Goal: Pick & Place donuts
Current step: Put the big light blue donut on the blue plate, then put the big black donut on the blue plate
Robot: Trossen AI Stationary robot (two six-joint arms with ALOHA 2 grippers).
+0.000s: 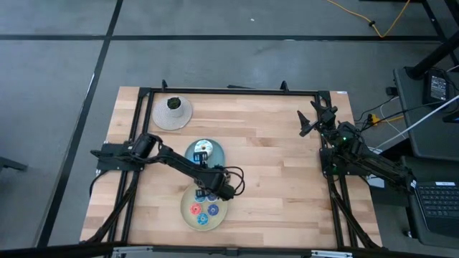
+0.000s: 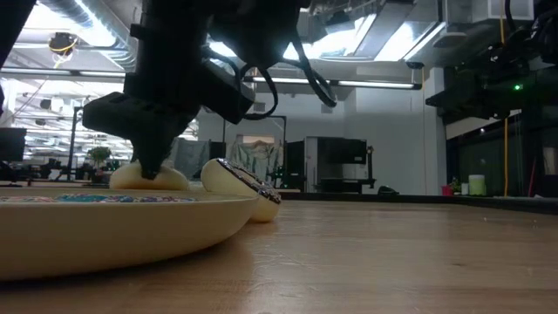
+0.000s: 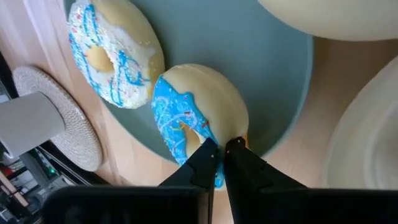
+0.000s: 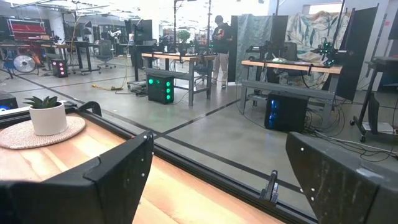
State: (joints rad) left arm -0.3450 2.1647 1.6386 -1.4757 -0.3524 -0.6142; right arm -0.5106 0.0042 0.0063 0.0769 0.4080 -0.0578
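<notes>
My left gripper [image 1: 206,176] [image 3: 221,149] stands over the near edge of the blue plate [image 1: 215,152] [image 3: 261,74], shut on a blue-iced donut [image 3: 193,115]. A white donut with blue stripes and sprinkles [image 3: 115,53] lies flat on the same plate beside it. The beige plate [image 1: 188,215] just nearer holds several small donuts, red [image 1: 195,209] and blue [image 1: 213,209] among them. In the low view the gripper [image 2: 155,167] comes down onto a cream donut [image 2: 148,178], and another donut [image 2: 244,190] leans tilted next to it. My right gripper [image 1: 308,122] [image 4: 217,186] is open and empty at the far right. My left gripper pinches the blue-iced donut's rim [image 3: 211,138] between its two fingers, one on the iced face and one on the cream underside. The fingers come from above, pointing down. The donut stands tilted on edge over the blue plate; whether its lower edge touches the plate I cannot tell.
A woven mat [image 1: 172,115] [image 3: 59,124] with a small potted plant [image 1: 173,104] [image 4: 48,115] sits at the far left of the table. The black frame rail [image 1: 229,92] runs round the table. Bare wood [image 1: 280,179] lies between the plates and the right arm.
</notes>
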